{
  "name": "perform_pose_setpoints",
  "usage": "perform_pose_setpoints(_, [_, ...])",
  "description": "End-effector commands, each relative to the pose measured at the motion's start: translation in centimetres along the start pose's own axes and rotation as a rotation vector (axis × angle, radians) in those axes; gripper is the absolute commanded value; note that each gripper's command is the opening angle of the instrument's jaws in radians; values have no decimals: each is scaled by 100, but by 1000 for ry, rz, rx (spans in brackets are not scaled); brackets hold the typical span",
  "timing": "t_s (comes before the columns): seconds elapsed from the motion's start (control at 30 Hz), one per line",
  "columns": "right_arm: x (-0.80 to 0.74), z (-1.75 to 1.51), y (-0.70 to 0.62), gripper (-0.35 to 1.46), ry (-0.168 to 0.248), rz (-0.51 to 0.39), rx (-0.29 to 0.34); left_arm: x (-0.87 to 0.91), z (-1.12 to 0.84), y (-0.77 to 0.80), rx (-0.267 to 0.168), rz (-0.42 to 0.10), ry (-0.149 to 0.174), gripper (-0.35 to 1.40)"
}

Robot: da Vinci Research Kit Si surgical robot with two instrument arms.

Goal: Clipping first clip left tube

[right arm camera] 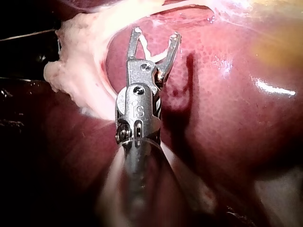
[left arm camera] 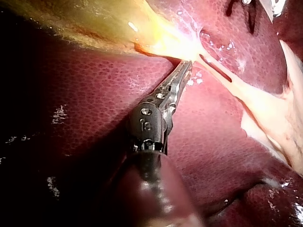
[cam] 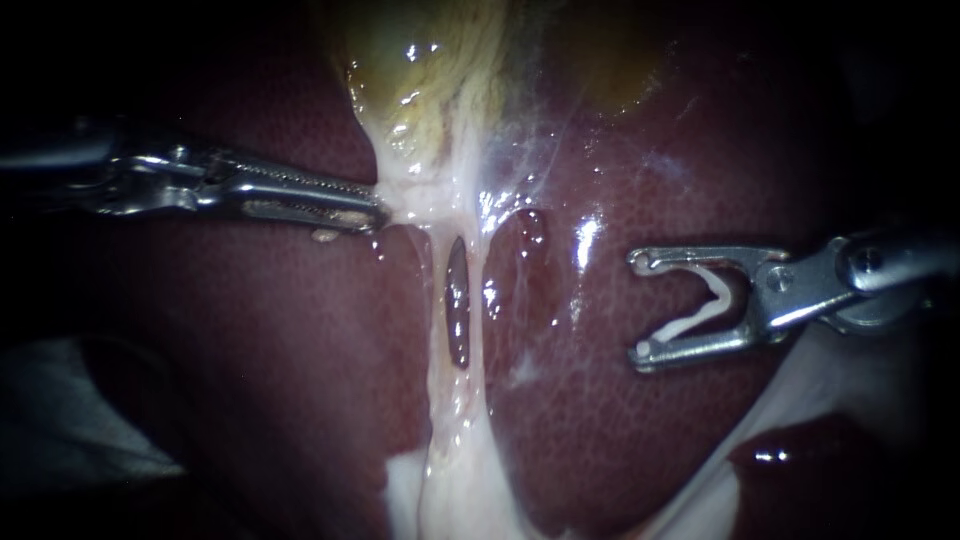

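Left tube (cam: 437, 300) runs down the middle of the endoscope view as a pale, wet strand, from the whitish tissue under the gallbladder (cam: 440, 90) toward the lower edge. Just beside it lies the right tube (cam: 482, 290), and a dark slit between the two shows the liver (cam: 250, 330) behind. We see no clip on either strand. Our left instrument (cam: 380, 212) comes in level from the left, and its pincer is clenched on the pale tissue (cam: 420, 195) where the gallbladder narrows, just above the top of the slit. The left wrist view shows the same hold: the left instrument (left arm camera: 187, 66) has its tip buried in the bright tissue at the gallbladder's (left arm camera: 94, 23) base. Our right instrument (cam: 640, 308) hangs over the liver, well apart from both tubes, with its mouth facing them. Its pincer stands wide and carries a white clip (cam: 700, 315), bent into an open V between the two halves. In the right wrist view the right instrument (right arm camera: 156, 33) holds the clip (right arm camera: 154, 54) with a leg reaching up to each tip.
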Motion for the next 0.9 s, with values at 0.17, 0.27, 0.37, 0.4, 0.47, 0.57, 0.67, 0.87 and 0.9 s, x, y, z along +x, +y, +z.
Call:
perform_pose_setpoints(0.17, [1,1,1,50,1,0,3,15,-24,11,-15,-9,-3,-35])
perform_pose_setpoints(0.27, [1,1,0,50,1,-1,3,29,-48,20,-7,-23,3,-35])
perform_pose_setpoints(0.37, [1,1,0,50,1,-1,3,40,-71,27,3,-18,21,-35])
perform_pose_setpoints(0.4, [1,1,0,50,2,0,5,43,-77,29,6,-14,24,-35])
perform_pose_setpoints(0.47, [2,2,0,50,2,0,5,47,-86,32,7,-11,29,-35])
perform_pose_setpoints(0.57, [4,6,0,50,4,0,9,51,-95,34,12,-8,35,-35])
perform_pose_setpoints(0.67, [8,13,-2,50,7,0,19,53,-96,36,12,-4,37,-35])
perform_pose_setpoints(0.87, [17,46,-13,50,14,-6,40,54,-94,37,14,-4,38,-35])
perform_pose_setpoints(0.9, [18,55,-15,50,16,-9,44,54,-94,37,14,-4,38,-35])
